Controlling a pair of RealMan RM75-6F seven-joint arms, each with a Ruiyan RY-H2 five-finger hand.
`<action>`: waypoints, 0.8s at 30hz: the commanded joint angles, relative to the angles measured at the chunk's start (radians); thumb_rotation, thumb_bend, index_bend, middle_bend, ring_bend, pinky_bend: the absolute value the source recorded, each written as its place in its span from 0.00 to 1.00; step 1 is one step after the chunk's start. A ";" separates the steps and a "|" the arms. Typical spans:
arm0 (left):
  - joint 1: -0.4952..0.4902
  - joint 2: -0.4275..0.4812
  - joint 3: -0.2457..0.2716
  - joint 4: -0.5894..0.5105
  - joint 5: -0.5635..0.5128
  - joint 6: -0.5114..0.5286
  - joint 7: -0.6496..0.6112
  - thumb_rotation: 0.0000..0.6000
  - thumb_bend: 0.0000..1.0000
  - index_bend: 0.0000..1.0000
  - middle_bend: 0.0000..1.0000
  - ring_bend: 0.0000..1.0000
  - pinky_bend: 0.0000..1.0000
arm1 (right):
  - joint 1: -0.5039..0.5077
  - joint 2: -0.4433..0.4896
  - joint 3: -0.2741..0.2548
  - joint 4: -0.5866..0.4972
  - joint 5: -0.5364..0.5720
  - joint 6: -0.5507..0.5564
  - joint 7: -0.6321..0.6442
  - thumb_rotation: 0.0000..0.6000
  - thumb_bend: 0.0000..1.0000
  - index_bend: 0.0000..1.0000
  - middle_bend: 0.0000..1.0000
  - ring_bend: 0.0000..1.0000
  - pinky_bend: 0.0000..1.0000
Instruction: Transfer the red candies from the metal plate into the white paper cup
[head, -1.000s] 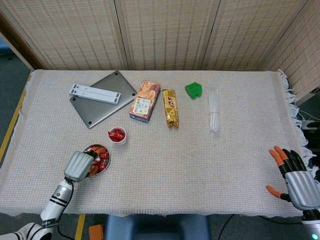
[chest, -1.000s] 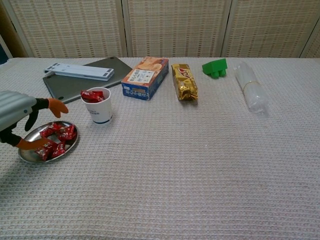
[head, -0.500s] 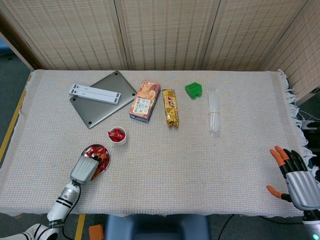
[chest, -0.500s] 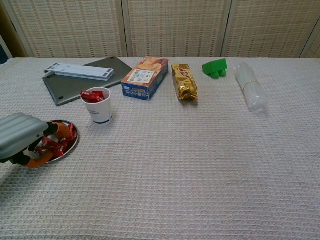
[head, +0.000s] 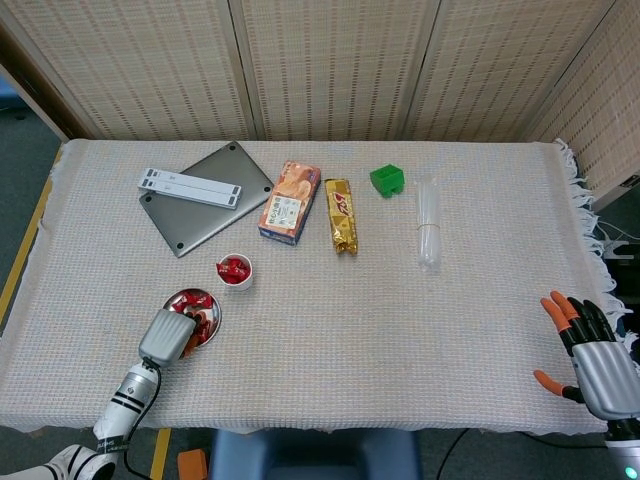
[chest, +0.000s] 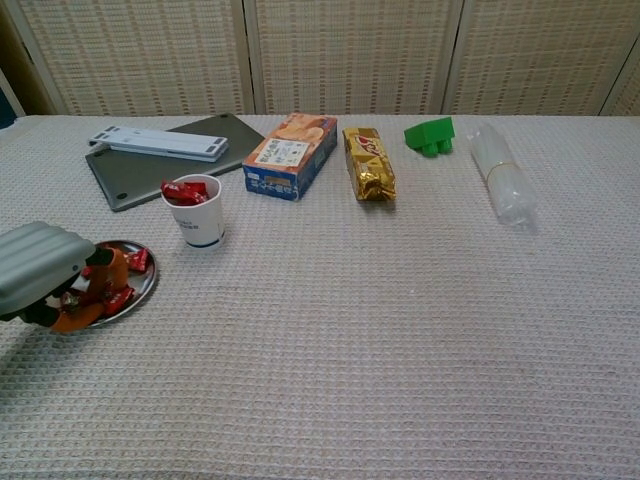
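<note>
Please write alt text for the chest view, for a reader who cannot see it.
The left hand reaches into a metal plate of red candies, beside a paper cup already holding some. Behind lie a laptop, snack box and gold packet.

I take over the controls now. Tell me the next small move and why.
Probably close the left robot hand on one candy and lift. Its fingers already reach into the plate, and the cup stands just beyond, already holding some.
</note>
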 joint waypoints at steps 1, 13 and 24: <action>0.000 -0.001 -0.001 0.003 0.001 0.001 -0.002 1.00 0.32 0.53 0.57 0.66 0.99 | 0.000 0.000 0.000 0.000 0.000 0.000 0.000 1.00 0.06 0.00 0.00 0.00 0.00; -0.005 -0.022 -0.021 0.055 0.020 0.012 -0.029 1.00 0.37 0.64 0.68 0.67 1.00 | 0.000 -0.001 0.002 -0.001 0.005 -0.001 -0.005 1.00 0.06 0.00 0.00 0.00 0.00; -0.023 -0.003 -0.054 0.039 0.009 -0.001 -0.026 1.00 0.46 0.66 0.69 0.68 1.00 | 0.001 -0.002 0.005 -0.001 0.013 -0.004 -0.009 1.00 0.06 0.00 0.00 0.00 0.00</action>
